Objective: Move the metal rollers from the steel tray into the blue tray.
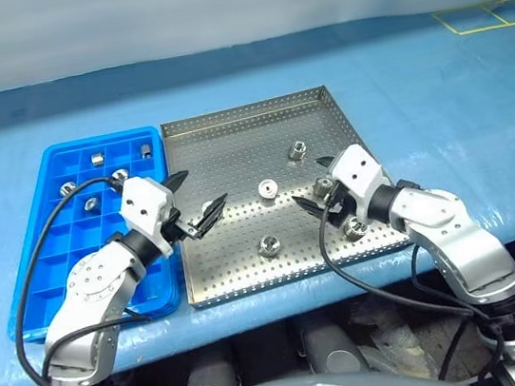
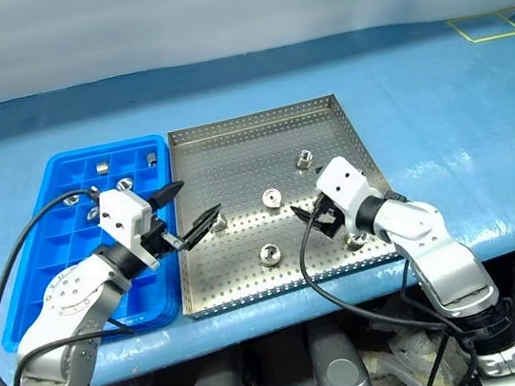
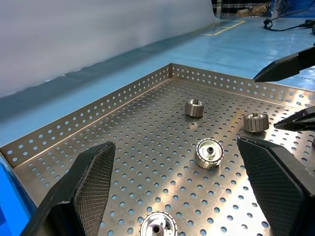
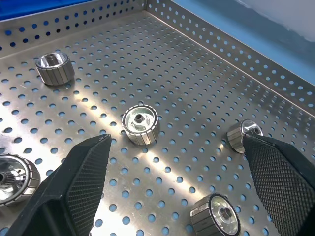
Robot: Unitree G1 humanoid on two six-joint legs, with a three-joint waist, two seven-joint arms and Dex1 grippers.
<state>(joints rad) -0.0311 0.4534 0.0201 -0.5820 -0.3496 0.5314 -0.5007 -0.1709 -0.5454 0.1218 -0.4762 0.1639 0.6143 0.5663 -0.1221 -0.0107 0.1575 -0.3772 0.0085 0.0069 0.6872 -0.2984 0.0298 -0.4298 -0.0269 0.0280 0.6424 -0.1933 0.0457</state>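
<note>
1. Metal rollers (image 1: pixel 267 189), small shiny silver ring-like cylinders with a central hole, lie scattered on the perforated floor of the large square steel tray (image 1: pixel 230 134); one sits near the tray's middle, one (image 1: pixel 298 150) toward its far right part, one (image 1: pixel 268 244) nearer the front edge, and others lie close to the two grippers.
2. More small silver rollers (image 1: pixel 97 159) already sit in separate compartments in the far half of the rectangular bright blue plastic tray (image 1: pixel 67 268) with its grid of square cells.
3. This blue tray lies just beside the steel tray's left edge, both resting on the blue-covered surface (image 1: pixel 434 82), close to its front edge.
4. Left gripper (image 1: pixel 197 201) hangs over the steel tray's left edge, pointing toward its middle; its two black fingers (image 3: pixel 88 187) stand wide apart with nothing between them.
5. Right gripper (image 1: pixel 314 185) hangs over the steel tray's front right part, pointing leftward and slightly down; its black fingers (image 4: pixel 83 182) are likewise spread wide and hold nothing.
6. In the right wrist view, an upright roller (image 4: pixel 140 124) sits ahead of the gap between those fingers, and another (image 4: pixel 243 135) stands upright just beside one fingertip; whether they touch cannot be told.
</note>
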